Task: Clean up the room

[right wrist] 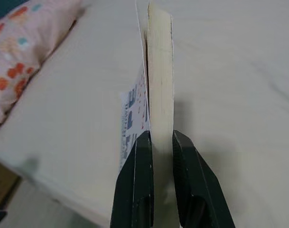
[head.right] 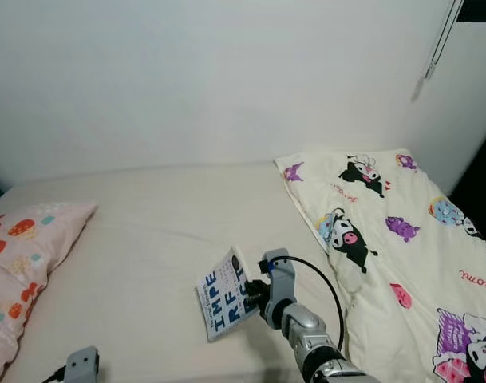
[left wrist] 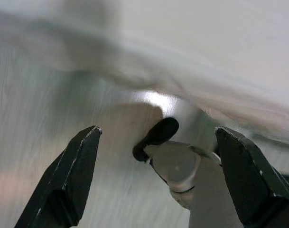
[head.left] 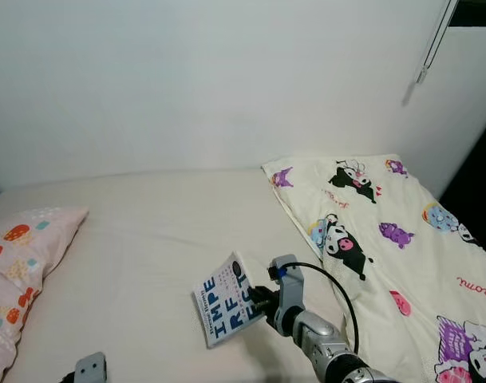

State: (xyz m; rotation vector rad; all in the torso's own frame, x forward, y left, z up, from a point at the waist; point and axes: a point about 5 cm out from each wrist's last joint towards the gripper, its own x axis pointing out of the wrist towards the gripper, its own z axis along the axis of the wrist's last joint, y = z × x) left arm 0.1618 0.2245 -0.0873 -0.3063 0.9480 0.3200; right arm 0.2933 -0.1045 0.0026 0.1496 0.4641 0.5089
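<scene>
A white paperback book point(head.left: 225, 300) with blue block letters on its cover is held tilted above the near part of the cream bed point(head.left: 155, 239). My right gripper point(head.left: 258, 302) is shut on the book's edge, and the right wrist view shows both black fingers point(right wrist: 135, 185) pinching the page block point(right wrist: 161, 80). My left gripper point(left wrist: 156, 185) is open with its two fingers spread wide. The left wrist point(head.left: 89, 369) sits low at the bed's near edge.
A pink pillow point(head.left: 19, 271) with red mushroom prints lies at the bed's left end. A cream cartoon-print quilt point(head.left: 394, 239) covers the right side. A white wall point(head.left: 211, 80) stands behind the bed, with a cord point(head.left: 434, 40) hanging at the top right.
</scene>
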